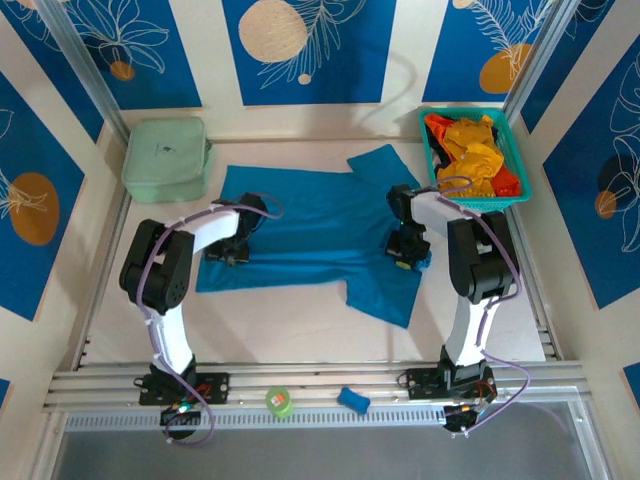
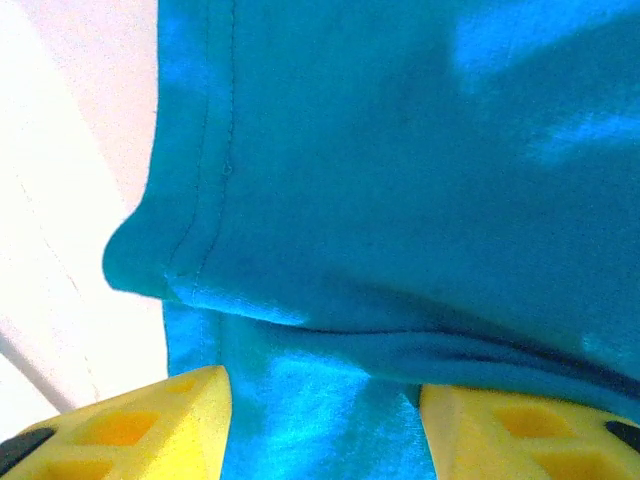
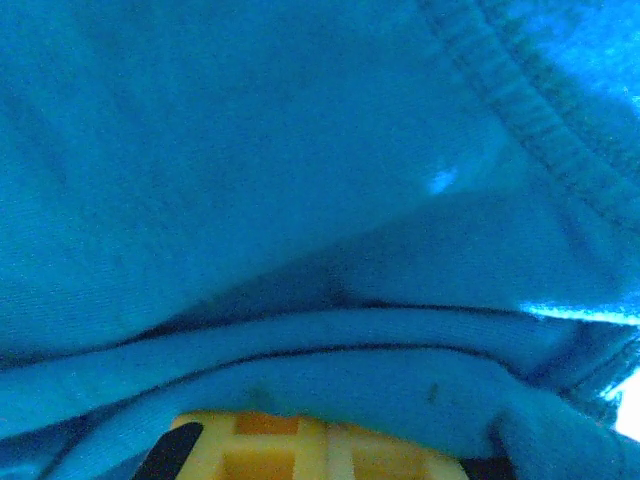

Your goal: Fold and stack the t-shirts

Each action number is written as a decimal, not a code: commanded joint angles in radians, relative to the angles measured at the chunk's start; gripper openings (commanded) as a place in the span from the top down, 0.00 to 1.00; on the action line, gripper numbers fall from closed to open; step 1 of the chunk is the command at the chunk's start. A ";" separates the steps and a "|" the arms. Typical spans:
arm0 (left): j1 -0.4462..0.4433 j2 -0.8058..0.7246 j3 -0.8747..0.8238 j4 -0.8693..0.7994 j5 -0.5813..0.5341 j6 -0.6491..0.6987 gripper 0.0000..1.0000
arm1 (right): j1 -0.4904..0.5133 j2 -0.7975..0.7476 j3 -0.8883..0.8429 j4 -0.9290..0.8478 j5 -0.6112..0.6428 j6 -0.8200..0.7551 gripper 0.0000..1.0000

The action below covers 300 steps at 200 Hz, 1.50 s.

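Note:
A blue t-shirt [image 1: 310, 240] lies spread flat across the middle of the table, its hem to the left and its collar to the right. My left gripper [image 1: 228, 256] sits low at the hem's near corner. In the left wrist view its yellow fingers [image 2: 160, 420] stand half apart, with hem cloth [image 2: 400, 150] bunched between and ahead of them [image 2: 322, 400]. My right gripper [image 1: 408, 258] is at the collar end, shut on folds of the blue cloth [image 3: 250, 150] that drape over its yellow finger [image 3: 300, 445]. Yellow-orange [image 1: 475, 150] and red-orange t-shirts [image 1: 508, 182] lie crumpled in the basket.
The teal basket [image 1: 470, 112] stands at the back right, just behind my right arm. A mint-green case [image 1: 165, 158] sits at the back left corner. A green tape roll [image 1: 280, 402] and a small blue object [image 1: 352, 400] rest on the front rail.

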 commanded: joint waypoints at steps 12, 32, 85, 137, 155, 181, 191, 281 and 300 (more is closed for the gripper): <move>0.020 0.050 0.066 0.006 -0.045 0.042 0.46 | -0.027 0.069 0.078 0.039 0.026 -0.062 1.00; 0.020 0.048 0.088 0.018 -0.054 0.048 0.47 | -0.035 0.076 0.096 0.051 0.030 -0.080 1.00; -0.003 -0.084 0.206 -0.063 -0.074 0.073 0.48 | -0.026 -0.065 0.150 0.042 -0.044 -0.172 1.00; 0.018 0.064 0.538 -0.110 -0.048 0.145 0.43 | -0.038 0.023 0.418 0.059 -0.104 -0.382 1.00; 0.043 0.216 0.689 -0.110 0.010 0.155 0.46 | -0.046 0.155 0.545 0.070 -0.097 -0.452 1.00; 0.056 0.396 0.869 -0.098 0.024 0.168 0.50 | -0.056 0.358 0.778 0.024 -0.093 -0.514 1.00; 0.058 0.448 0.929 -0.094 0.020 0.177 0.51 | -0.058 0.425 0.864 0.006 -0.081 -0.526 1.00; 0.085 0.676 1.143 -0.236 0.008 0.203 0.54 | -0.070 0.724 1.175 -0.198 -0.064 -0.527 1.00; 0.081 0.660 1.061 -0.257 0.041 0.190 0.61 | -0.061 0.679 1.073 -0.186 -0.054 -0.522 1.00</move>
